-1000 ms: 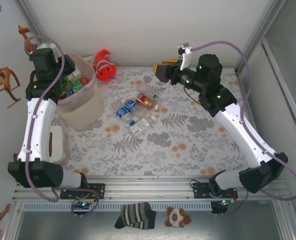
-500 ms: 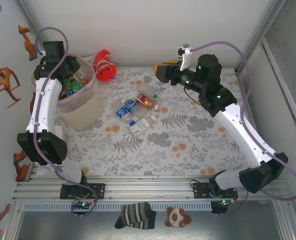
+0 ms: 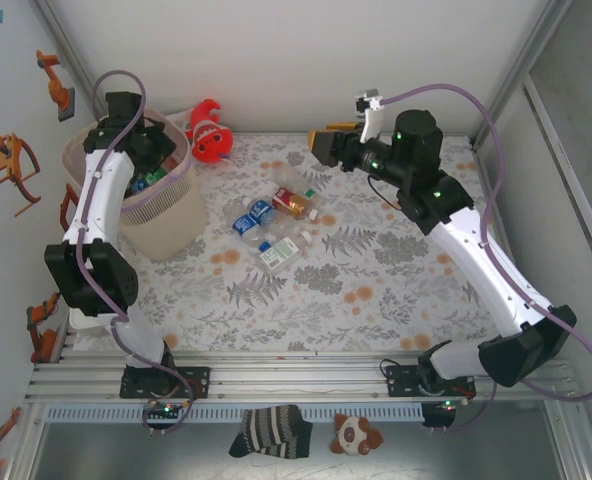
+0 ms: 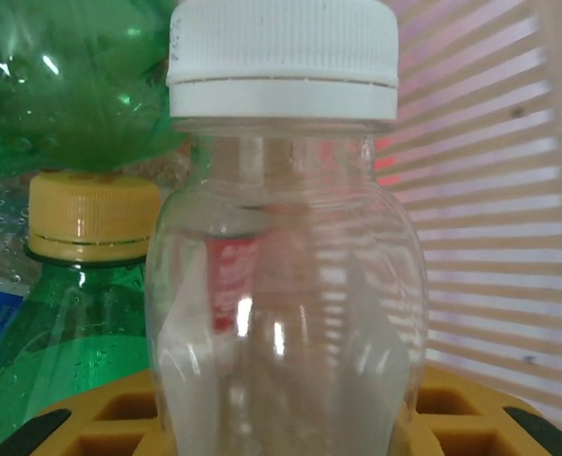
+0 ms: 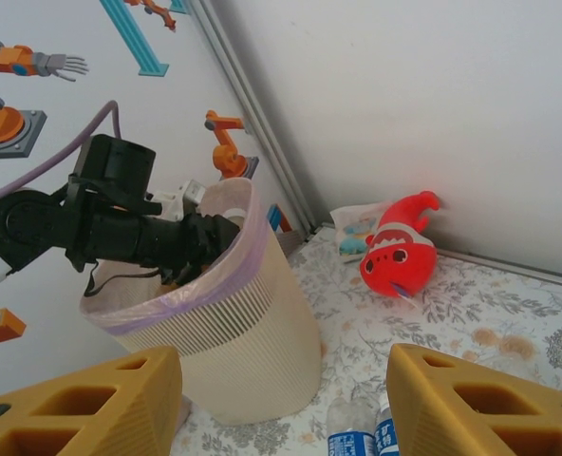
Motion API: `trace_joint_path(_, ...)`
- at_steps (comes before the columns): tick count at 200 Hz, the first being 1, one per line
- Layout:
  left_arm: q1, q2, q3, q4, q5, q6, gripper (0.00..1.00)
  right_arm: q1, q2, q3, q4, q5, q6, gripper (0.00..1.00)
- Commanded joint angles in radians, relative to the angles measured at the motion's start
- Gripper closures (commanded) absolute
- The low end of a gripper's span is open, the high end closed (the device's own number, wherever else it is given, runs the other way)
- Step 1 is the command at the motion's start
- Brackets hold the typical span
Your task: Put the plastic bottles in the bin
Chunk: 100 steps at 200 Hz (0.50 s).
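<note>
Left pincer [image 4: 286, 418] clamped on clear bottle [image 4: 286, 285], cap-end pointing away, inside bin [image 3: 166, 225] near green bottles [image 4: 63, 313]; right pincer [image 5: 283, 380] apart, empty, nearer loose bottles [image 3: 274, 225] on surface [image 3: 376, 270].

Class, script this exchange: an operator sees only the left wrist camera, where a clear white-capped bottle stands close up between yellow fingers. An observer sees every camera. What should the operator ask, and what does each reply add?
Operator: My left gripper grips a clear bottle. Where is it?
Observer: Down inside the bin, which stands at the far left of the table.
Operator: Do any bottles lie outside the bin?
Observer: Yes, several loose bottles lie mid-table, to the bin's right.
Operator: And the other arm?
Observer: The right gripper hangs raised near the table's far edge, jaws open and empty, facing the bin.
</note>
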Motion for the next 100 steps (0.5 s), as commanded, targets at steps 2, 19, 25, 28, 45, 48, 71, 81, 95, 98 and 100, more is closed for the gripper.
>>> trace_joint_path(2,0.008,0.023,-0.037,-0.040,0.022,-0.043,0.79,0.004,-0.029,-0.014,0.006,0.020,-0.015,0.42)
trace_joint_path(19,0.011,0.043,-0.047,-0.038,0.038,-0.045,0.77,0.003,-0.028,-0.014,0.004,0.022,-0.016,0.42)
trace_joint_path(25,0.012,0.050,-0.050,-0.038,0.041,-0.045,0.77,0.003,-0.028,-0.014,0.005,0.023,-0.016,0.42)
trace_joint_path(28,0.012,0.055,-0.051,-0.039,0.042,-0.045,0.77,0.004,-0.028,-0.014,0.005,0.023,-0.016,0.42)
trace_joint_path(45,0.017,0.077,-0.056,-0.039,0.048,-0.042,0.77,0.004,-0.028,-0.016,0.003,0.024,-0.015,0.42)
trace_joint_path(48,0.018,0.081,-0.057,-0.039,0.050,-0.042,0.76,0.004,-0.028,-0.016,0.003,0.024,-0.016,0.42)
trace_joint_path(71,0.022,0.108,-0.062,-0.038,0.071,-0.033,0.74,0.004,-0.029,-0.019,0.004,0.026,-0.016,0.42)
trace_joint_path(81,0.023,0.117,-0.058,-0.038,0.081,-0.027,0.72,0.003,-0.029,-0.019,0.003,0.026,-0.016,0.42)
trace_joint_path(95,0.025,0.115,-0.056,-0.038,0.095,-0.025,0.71,0.003,-0.030,-0.019,0.003,0.026,-0.014,0.42)
trace_joint_path(98,0.025,0.111,-0.057,-0.038,0.097,-0.025,0.70,0.003,-0.030,-0.019,0.003,0.026,-0.014,0.42)
trace_joint_path(100,0.025,0.108,-0.055,-0.038,0.097,-0.025,0.70,0.004,-0.031,-0.019,0.003,0.026,-0.014,0.42)
